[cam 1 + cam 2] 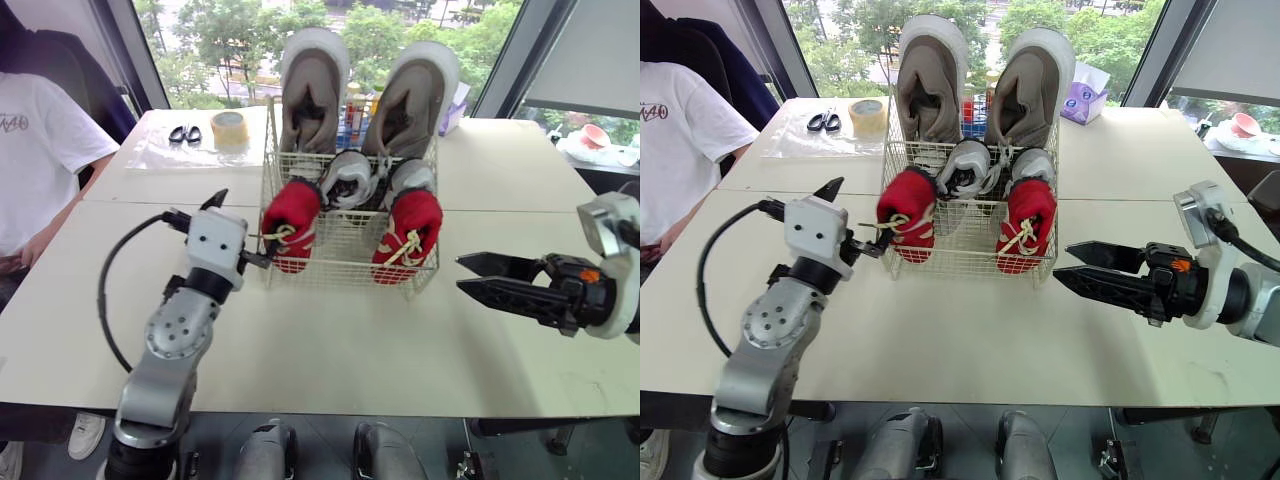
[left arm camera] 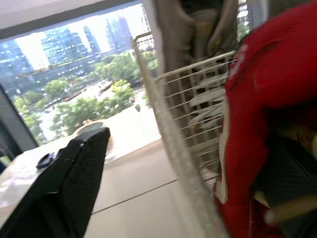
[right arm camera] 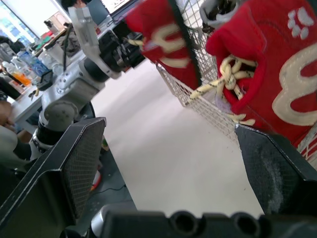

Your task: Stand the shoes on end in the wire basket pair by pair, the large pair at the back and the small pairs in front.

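Note:
The wire basket (image 1: 345,242) stands mid-table. Two large tan shoes (image 1: 310,85) (image 1: 415,90) stand on end at its back. Two small grey-and-white shoes (image 1: 348,178) (image 1: 410,178) sit before them, and two small red shoes (image 1: 290,220) (image 1: 410,230) stand at the front. My left gripper (image 1: 243,228) is open at the basket's front left corner. One finger (image 2: 64,188) is outside the wire, and the other lies against the left red shoe (image 2: 267,109). My right gripper (image 1: 462,273) hovers open and holds nothing, to the right of the basket, pointing at the right red shoe (image 3: 267,74).
A tape roll (image 1: 229,128) and scissors (image 1: 184,133) lie on a plastic sheet at the back left. A person in a white T-shirt (image 1: 40,150) sits at the table's left side. A tissue box (image 1: 455,105) and bottles (image 1: 355,115) stand behind the basket.

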Available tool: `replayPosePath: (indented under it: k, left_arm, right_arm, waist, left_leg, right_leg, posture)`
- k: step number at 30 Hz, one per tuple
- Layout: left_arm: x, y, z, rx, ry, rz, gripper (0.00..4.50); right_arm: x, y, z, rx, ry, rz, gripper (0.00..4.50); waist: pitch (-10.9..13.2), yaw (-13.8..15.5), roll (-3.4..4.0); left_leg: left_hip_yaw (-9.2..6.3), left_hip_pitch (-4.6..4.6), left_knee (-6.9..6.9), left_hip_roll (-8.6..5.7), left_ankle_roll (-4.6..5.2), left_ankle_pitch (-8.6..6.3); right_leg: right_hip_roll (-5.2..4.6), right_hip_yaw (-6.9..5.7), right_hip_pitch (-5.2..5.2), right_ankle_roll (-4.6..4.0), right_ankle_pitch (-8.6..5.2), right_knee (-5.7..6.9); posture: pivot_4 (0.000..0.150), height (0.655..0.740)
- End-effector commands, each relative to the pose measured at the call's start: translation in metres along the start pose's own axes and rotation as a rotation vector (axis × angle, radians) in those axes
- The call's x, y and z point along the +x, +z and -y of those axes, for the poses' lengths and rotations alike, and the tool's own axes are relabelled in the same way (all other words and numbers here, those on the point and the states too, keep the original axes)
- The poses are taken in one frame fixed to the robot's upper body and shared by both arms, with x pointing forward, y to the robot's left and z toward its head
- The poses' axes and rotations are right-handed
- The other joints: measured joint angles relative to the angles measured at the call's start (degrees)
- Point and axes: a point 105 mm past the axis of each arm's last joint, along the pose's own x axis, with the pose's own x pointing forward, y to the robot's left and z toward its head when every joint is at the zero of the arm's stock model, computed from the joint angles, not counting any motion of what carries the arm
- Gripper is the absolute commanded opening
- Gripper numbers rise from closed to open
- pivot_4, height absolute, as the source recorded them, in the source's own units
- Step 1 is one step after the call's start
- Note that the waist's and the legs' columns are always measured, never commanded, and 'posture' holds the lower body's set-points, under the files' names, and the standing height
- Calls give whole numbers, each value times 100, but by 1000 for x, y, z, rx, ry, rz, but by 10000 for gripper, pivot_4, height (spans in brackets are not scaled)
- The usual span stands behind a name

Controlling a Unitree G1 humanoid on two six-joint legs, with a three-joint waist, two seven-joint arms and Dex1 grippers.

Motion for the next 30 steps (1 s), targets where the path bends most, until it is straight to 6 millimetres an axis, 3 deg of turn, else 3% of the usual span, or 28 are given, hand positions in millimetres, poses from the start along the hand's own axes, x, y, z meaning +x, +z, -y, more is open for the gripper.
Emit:
replayPosePath:
  k: [1, 10, 16, 20, 25, 30]
  left_arm:
    - [-6, 19, -26, 3, 42, 32, 44160]
    - [-17, 23, -28, -186, -252, -83, 44160]
    - [-33, 29, -3, -261, -532, -144, 44160]
    - [-50, 21, -16, -347, -585, -234, 44160]
    - [-75, -8, -54, -454, -503, -394, 44160]
    - [-88, -26, -53, -451, -526, -489, 44160]
  right_arm:
    - [-6, 2, 2, -17, -7, -4, 45000]
    - [-8, -10, 16, -11, -23, -37, 45000]
    - [-7, -13, 23, -19, -24, -33, 45000]
    - [-10, -17, 21, -15, -26, -38, 45000]
    - [-17, -33, 23, 12, -57, -82, 45000]
    - [-16, -41, 27, 3, -71, -102, 45000]
  waist:
    - [0, -2, 0]
    - [1, -4, 0]
    - [2, -1, 1]
    - [2, -18, 3]
    - [3, -6, 6]
    - [3, -1, 11]
  left_leg:
    - [0, -1, 0, 0, 0, 0]
    - [0, -2, 1, 5, -1, 0]
    - [-1, -4, 9, -1, 0, -2]
    - [-2, -5, 9, 2, 1, -3]
    - [-1, -3, 8, 6, -2, -4]
    - [-1, -6, 8, 0, -18, -19]
  right_leg:
    - [0, 0, -2, 0, 0, 0]
    - [9, 0, -5, 1, -1, 1]
    - [2, 0, 0, 2, -3, 0]
    - [5, 1, -3, 3, -4, 0]
    - [8, 0, -7, 1, -6, 2]
    - [-13, 0, -7, -1, -6, -24]
  posture:
    - [1500, 7400]
    - [1500, 7400]
    - [1500, 7400]
    - [1500, 7400]
    - [1500, 7400]
    - [1500, 7400]
